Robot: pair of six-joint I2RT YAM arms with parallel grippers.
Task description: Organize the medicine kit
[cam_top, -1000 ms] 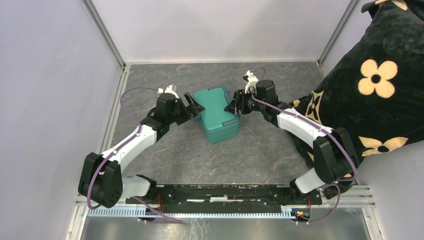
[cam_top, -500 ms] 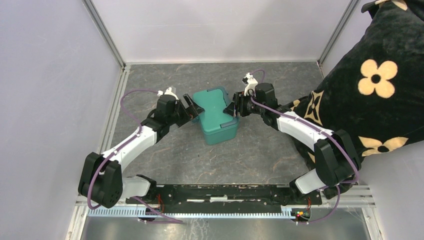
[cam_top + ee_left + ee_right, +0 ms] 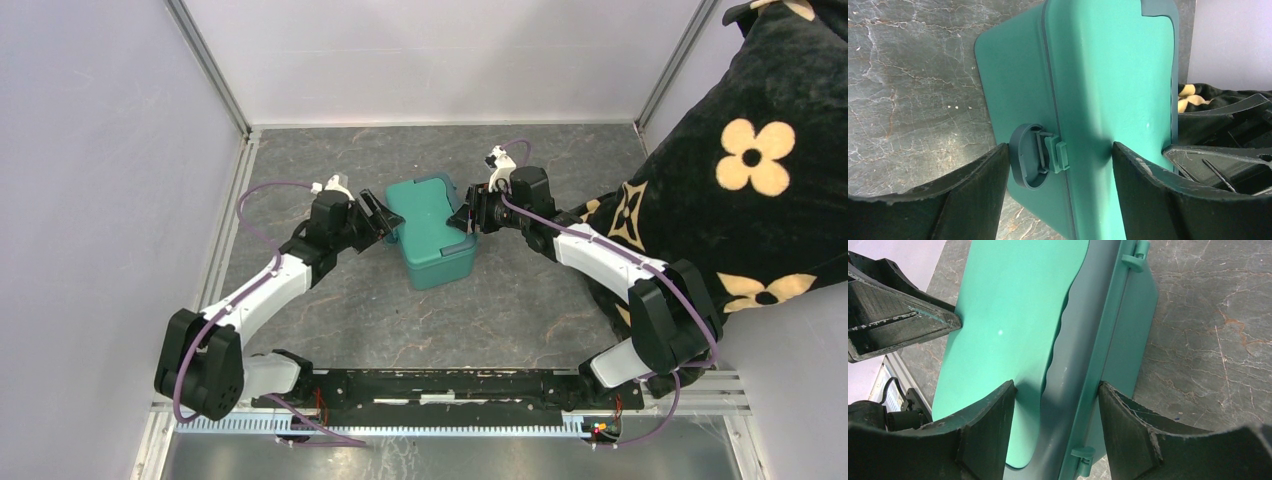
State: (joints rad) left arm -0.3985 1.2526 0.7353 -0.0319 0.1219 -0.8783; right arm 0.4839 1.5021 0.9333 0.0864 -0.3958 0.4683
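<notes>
The medicine kit (image 3: 432, 232) sits lid up on the grey stone-patterned table (image 3: 500, 310), directly between the two grippers. The left gripper (image 3: 386, 222) is at the kit's latch side with its jaws spread wide. In its wrist view the latch (image 3: 1049, 159) lies right between the two fingers, one over the lid and one off the front wall. The right gripper (image 3: 466, 218) is at the opposite, hinged side, jaws also spread, one finger over the lid and the other out past the hinges (image 3: 1136, 251). Whether any finger touches the kit cannot be told.
</notes>
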